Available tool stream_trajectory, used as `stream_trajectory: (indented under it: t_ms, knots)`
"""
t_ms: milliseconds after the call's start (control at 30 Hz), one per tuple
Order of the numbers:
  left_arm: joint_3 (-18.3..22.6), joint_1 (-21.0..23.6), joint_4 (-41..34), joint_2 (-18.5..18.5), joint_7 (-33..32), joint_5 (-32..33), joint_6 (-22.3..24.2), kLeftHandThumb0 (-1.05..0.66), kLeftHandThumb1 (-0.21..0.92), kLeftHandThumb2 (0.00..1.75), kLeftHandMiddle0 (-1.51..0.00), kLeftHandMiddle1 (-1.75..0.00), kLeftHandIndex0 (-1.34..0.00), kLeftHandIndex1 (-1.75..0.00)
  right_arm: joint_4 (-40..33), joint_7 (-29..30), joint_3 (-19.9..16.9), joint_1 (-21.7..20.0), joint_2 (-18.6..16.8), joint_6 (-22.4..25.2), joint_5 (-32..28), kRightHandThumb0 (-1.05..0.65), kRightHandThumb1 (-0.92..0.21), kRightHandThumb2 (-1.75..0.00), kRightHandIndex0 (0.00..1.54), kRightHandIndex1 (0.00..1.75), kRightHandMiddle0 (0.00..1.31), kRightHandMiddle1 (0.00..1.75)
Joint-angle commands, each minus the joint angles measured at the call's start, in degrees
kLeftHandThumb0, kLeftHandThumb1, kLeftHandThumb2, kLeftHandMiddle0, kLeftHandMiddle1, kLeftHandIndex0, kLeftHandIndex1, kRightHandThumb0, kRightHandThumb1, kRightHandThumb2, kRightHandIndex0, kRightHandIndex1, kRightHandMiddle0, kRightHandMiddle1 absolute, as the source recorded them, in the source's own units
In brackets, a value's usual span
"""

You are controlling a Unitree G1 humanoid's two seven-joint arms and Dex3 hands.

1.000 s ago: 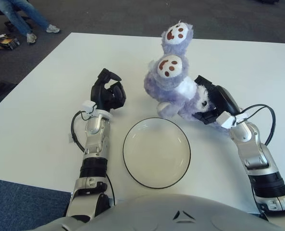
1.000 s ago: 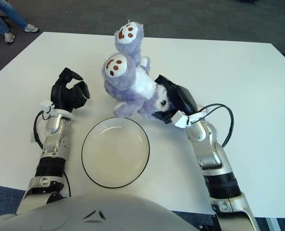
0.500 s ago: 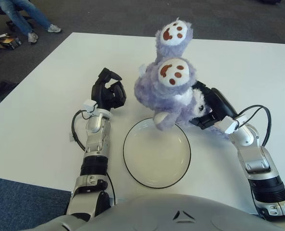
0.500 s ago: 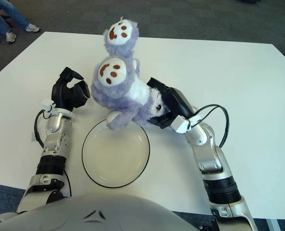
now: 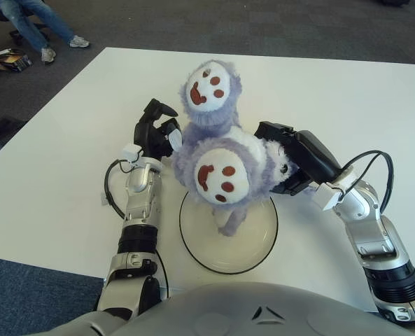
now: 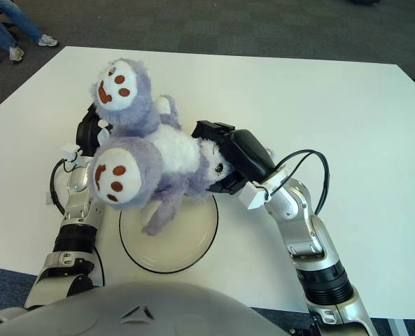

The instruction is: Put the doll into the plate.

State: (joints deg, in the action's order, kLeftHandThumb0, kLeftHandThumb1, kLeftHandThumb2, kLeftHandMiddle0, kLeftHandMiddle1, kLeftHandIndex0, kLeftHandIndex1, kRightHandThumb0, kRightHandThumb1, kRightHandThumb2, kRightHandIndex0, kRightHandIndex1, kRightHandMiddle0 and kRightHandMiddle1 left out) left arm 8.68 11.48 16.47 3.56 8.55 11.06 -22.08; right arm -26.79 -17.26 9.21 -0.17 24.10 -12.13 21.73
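Now the purple doll [image 5: 217, 164] is held in the air by the right robot hand [image 5: 297, 157], whose fingers are closed on its head end, feet pointing up toward the camera. It hangs above the plate [image 5: 262, 241], with one limb dangling over the plate's middle; whether that limb touches the dish cannot be told. The left robot hand [image 5: 155, 133] shows beside the doll on its left, fingers curled and nothing held.

For the step to be done well, the doll should be lowered until its bulk is carried by the plate before the grasp is loosened. As judged from the soft, top-heavy body, it may flop over the rim if dropped from height. The body is best centred over the dish, and the fingers drawn back sideways so the fur is not snagged on the white tabletop [image 5: 67, 140] side.
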Motion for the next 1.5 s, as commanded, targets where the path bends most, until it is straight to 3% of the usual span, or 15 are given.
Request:
stream_trajectory:
  t_ms: [0, 67, 133, 533, 933, 1433, 1467]
  knots:
    - [0.19, -4.08, 4.02, 0.88, -0.42, 0.28, -0.19, -0.45, 0.39, 1.22, -1.12, -1.75, -0.55, -1.75, -0.99, -1.54, 0.34, -0.63, 0.52, 0.30, -0.70, 0.57, -0.08, -1.60, 0.81, 1.75, 0.99, 1.75]
    - [0.21, -4.01, 4.15, 0.91, -0.35, 0.34, -0.24, -0.45, 0.39, 1.22, -1.12, -1.75, -0.55, -1.75, -1.05, -2.35, 0.57, -0.92, 0.40, 0.57, -1.23, 0.58, -0.07, -1.61, 0.81, 1.75, 1.00, 1.75]
    - [0.24, -3.94, 4.27, 0.88, -0.25, 0.40, -0.30, -0.45, 0.39, 1.23, -1.12, -1.75, -0.55, -1.75, -2.68, -4.48, 1.34, -0.80, -0.28, 3.70, -3.06, 0.57, -0.08, -1.60, 0.81, 1.75, 0.99, 1.75]
    - [0.30, -3.45, 5.25, 0.78, -0.10, 0.31, -0.89, -0.46, 0.36, 1.26, -1.14, -1.75, -0.57, -1.75, -8.74, -9.63, 3.54, 0.10, 0.05, 8.35, -4.74, 0.49, -0.25, -1.39, 0.66, 1.75, 0.77, 1.75]
    - [0.29, -3.12, 6.12, 0.62, 0.44, 0.55, -1.89, -0.46, 0.36, 1.26, -1.14, -1.75, -0.57, -1.75, -5.63, -11.68, 3.91, -2.01, 2.23, 1.90, -5.59, 0.46, -0.34, -1.29, 0.59, 1.75, 0.76, 1.75]
    - [-0.07, -3.38, 5.55, 0.46, 0.23, 0.11, -1.19, -0.46, 0.36, 1.26, -1.14, -1.75, -0.57, -1.75, -5.90, -13.77, 4.14, -1.83, 2.84, 1.87, -6.69, 0.45, -0.34, -1.29, 0.58, 1.75, 0.71, 1.75]
    - [-0.09, -3.39, 5.54, 0.41, 0.31, 0.13, -1.19, -0.46, 0.36, 1.26, -1.14, -1.75, -0.57, -1.75, -5.76, -13.89, 4.17, -1.97, 2.96, 1.58, -6.72, 0.36, -0.32, -1.31, 0.61, 1.72, 0.66, 1.75]
